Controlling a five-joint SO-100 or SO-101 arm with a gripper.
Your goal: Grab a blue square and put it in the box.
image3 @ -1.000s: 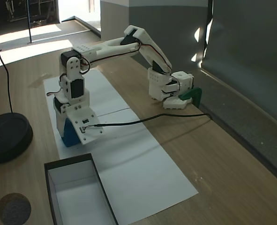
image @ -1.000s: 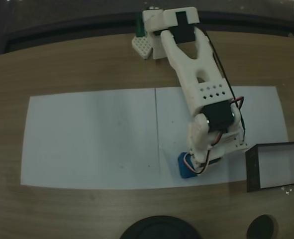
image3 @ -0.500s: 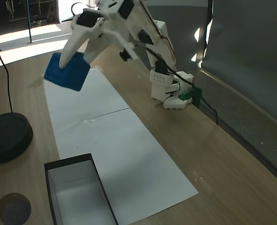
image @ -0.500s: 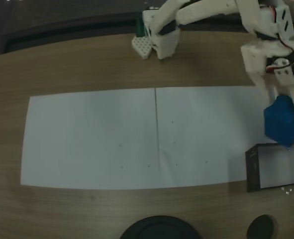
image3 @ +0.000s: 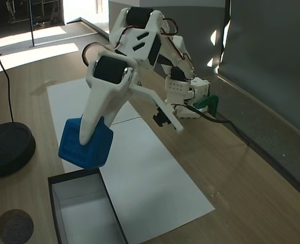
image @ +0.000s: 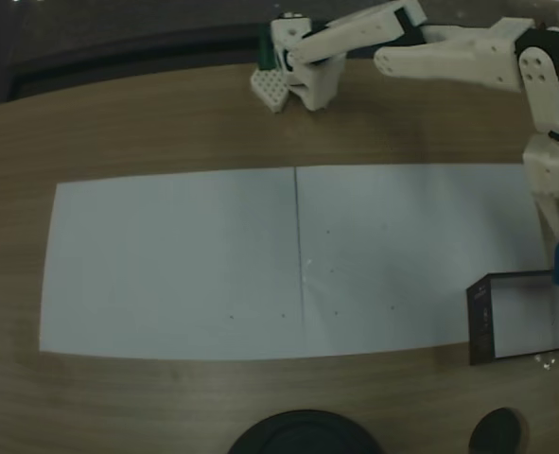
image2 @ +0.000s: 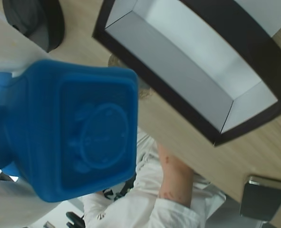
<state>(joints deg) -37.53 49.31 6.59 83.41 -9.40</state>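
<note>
Wooden bench [image3: 251, 178] carried a long white paper sheet [image3: 139, 168] and, at its near end, the black-walled box [image3: 56, 203]. Since a moment earlier the arm had swung down, and its gripper [image3: 86, 145], clamped on the blue square [image3: 84, 147], hung just above the box's rim. Release looked close.

The big wooden table [image3: 251, 203] has a long white sheet of paper [image: 175, 265] lying flat on it. A round black stand [image3: 7, 147] sits on the table beside the paper, and a small round dark disc [image3: 13, 226] lies near it. Behind the table is a grey wall [image3: 271, 56]. Bright sunlight falls on the floor [image3: 43, 35] past the table's far end.
</note>
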